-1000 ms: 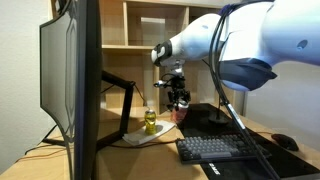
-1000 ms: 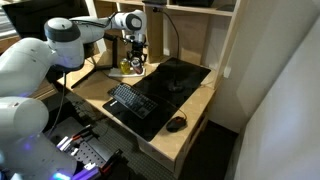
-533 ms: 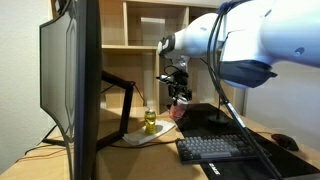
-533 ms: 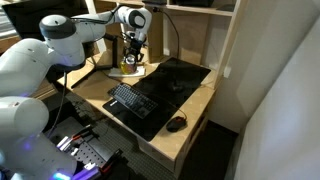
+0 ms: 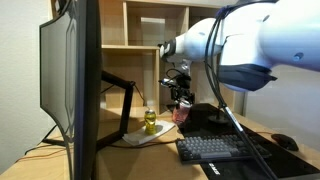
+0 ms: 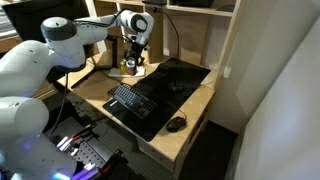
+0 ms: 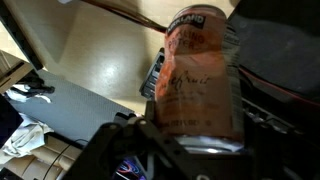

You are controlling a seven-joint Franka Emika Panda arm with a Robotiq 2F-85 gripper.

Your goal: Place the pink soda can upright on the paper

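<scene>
My gripper point(image 5: 181, 101) is shut on the pink soda can point(image 7: 197, 72) and holds it above the desk. The wrist view shows the can filling the picture between the jaws, its label toward the camera. In an exterior view the can point(image 5: 182, 112) shows as a small pinkish shape under the fingers. The paper point(image 5: 140, 138) lies on the desk below and to the side, with a small yellow-green soda can point(image 5: 150, 121) standing on it. In the other exterior view the gripper point(image 6: 133, 62) hangs over the paper point(image 6: 124, 73) at the desk's far corner.
A large monitor point(image 5: 72, 80) blocks the near side. A black keyboard point(image 5: 215, 150) and a black mat point(image 6: 175, 82) lie on the desk, with a mouse point(image 6: 176, 124) near the edge. A shelf unit point(image 5: 140, 30) stands behind.
The gripper has risen a little with the can and shifted slightly along the desk; the can stays held.
</scene>
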